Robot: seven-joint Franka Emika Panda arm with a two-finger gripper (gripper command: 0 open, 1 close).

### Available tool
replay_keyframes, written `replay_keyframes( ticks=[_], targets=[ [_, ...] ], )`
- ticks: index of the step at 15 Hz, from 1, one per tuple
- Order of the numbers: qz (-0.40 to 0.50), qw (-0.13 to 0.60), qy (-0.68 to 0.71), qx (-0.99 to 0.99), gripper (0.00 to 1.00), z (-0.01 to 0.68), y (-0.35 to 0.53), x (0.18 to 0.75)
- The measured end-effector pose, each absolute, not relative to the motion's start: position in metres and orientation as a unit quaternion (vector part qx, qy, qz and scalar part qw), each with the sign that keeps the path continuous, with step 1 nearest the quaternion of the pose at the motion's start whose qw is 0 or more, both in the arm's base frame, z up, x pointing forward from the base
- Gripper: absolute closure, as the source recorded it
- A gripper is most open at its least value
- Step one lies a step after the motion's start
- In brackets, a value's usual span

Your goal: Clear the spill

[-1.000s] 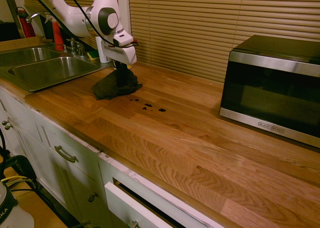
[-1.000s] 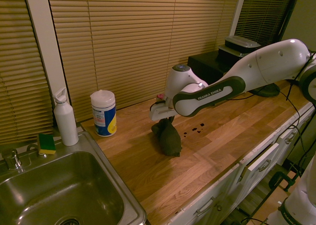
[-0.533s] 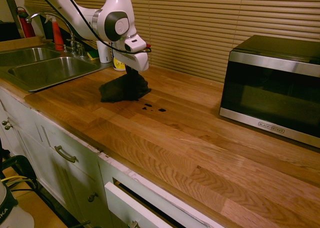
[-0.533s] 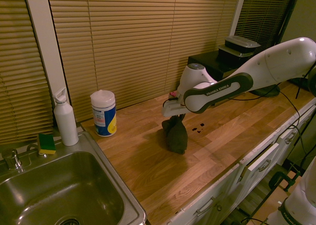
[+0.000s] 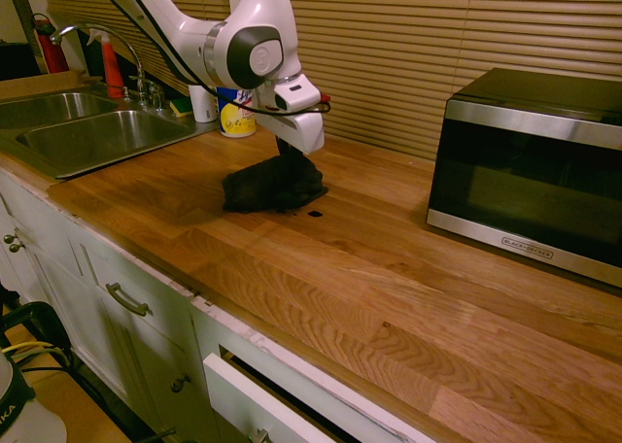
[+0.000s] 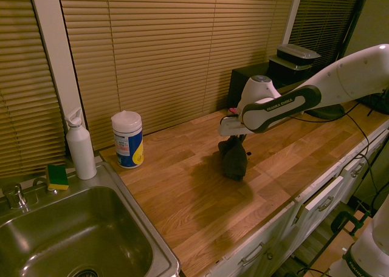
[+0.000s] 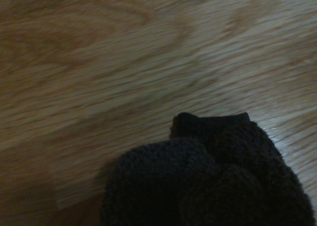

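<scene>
My end effector [image 5: 285, 153] points down, clamped on the bunched top of a dark knitted cloth rag [image 5: 273, 184] that rests on the light wooden surface [image 5: 389, 278]. The rag lies over the spill of small black-brown drops; only one glossy drop [image 5: 314, 213] shows, just beside the rag's edge nearest the black and silver microwave [image 5: 530, 166].

Dark knitted cloth [image 7: 213, 181], bunched, on blurred light wood countertop [image 7: 124, 62]
</scene>
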State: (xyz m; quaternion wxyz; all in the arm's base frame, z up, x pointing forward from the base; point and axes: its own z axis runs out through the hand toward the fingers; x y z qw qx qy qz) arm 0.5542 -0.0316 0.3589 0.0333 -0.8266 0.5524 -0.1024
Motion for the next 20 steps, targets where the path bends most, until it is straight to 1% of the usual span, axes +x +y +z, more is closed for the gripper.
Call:
replay_keyframes(
  ticks=[7,9,13,20],
  targets=[
    [-0.109,0.017,0.586,-0.802,1.00,0.361,-0.079,0.550],
    [-0.110,0.018,0.587,-0.802,1.00,0.363,-0.080,0.551],
    [-0.108,0.020,0.565,-0.818,1.00,0.372,-0.050,0.553],
    [-0.098,0.023,0.501,-0.859,1.00,0.374,0.047,0.550]
  ],
)
